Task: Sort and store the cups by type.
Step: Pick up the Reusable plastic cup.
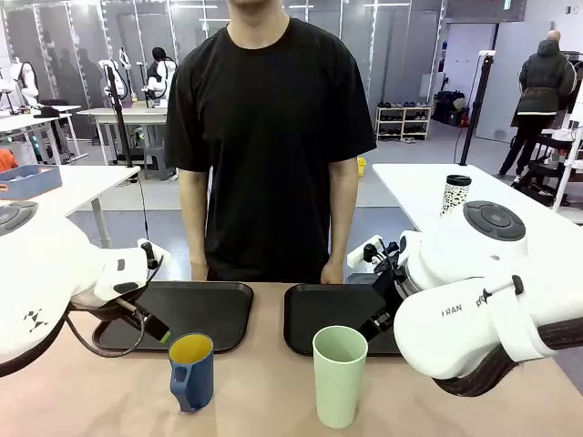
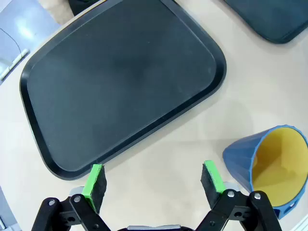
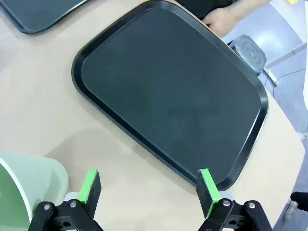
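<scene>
A dark blue handled mug (image 1: 191,371) with a yellow inside stands near the table's front, left of centre. To its right stands a tall pale green tumbler (image 1: 339,376). In the left wrist view my left gripper (image 2: 154,182) hangs open above the table, with the blue mug (image 2: 269,166) just to its right, beyond the finger. My right gripper (image 3: 150,188) is open too, over the near edge of a black tray (image 3: 171,91); the green tumbler (image 3: 29,190) sits at the lower left of that view. Nothing is between either pair of fingers.
Two empty black trays lie side by side toward the person, the left tray (image 1: 223,296) and the right tray (image 1: 314,319). The person stands at the far edge with hands (image 1: 332,273) resting by the trays. My arms flank the table; the right arm's bulk (image 1: 483,309) covers the right side.
</scene>
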`<state>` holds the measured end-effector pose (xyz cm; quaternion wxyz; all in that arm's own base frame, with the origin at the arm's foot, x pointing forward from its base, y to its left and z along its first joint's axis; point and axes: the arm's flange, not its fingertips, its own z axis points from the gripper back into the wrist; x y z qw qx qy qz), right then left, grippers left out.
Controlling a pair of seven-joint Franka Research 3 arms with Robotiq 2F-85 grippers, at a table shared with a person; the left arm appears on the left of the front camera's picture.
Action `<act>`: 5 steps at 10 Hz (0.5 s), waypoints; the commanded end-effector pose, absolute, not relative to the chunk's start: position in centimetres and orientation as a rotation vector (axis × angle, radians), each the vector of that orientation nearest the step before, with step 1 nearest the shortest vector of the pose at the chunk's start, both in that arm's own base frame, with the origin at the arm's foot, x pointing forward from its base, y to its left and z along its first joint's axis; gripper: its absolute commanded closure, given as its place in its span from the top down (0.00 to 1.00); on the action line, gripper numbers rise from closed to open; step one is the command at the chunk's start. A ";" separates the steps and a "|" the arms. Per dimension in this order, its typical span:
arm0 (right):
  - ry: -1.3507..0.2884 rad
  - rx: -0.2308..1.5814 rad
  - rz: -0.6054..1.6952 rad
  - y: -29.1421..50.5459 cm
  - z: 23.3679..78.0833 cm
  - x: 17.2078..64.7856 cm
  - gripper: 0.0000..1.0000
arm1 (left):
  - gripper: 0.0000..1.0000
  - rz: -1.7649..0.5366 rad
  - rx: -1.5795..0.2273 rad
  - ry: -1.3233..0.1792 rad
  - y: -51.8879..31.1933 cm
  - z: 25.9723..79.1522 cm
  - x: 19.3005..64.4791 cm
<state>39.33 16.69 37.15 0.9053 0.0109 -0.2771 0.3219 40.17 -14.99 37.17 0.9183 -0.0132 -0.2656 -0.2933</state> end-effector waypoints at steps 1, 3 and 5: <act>-0.572 0.022 0.665 16.7 37.2 39.3 1.00 | 1.00 -0.603 -0.027 -0.546 -15.0 37.2 40.2; -0.572 0.022 0.665 16.7 37.2 39.3 1.00 | 1.00 -0.603 -0.027 -0.546 -15.0 37.2 40.2; -0.572 0.022 0.665 16.7 37.2 39.3 1.00 | 1.00 -0.603 -0.027 -0.546 -15.0 37.2 40.2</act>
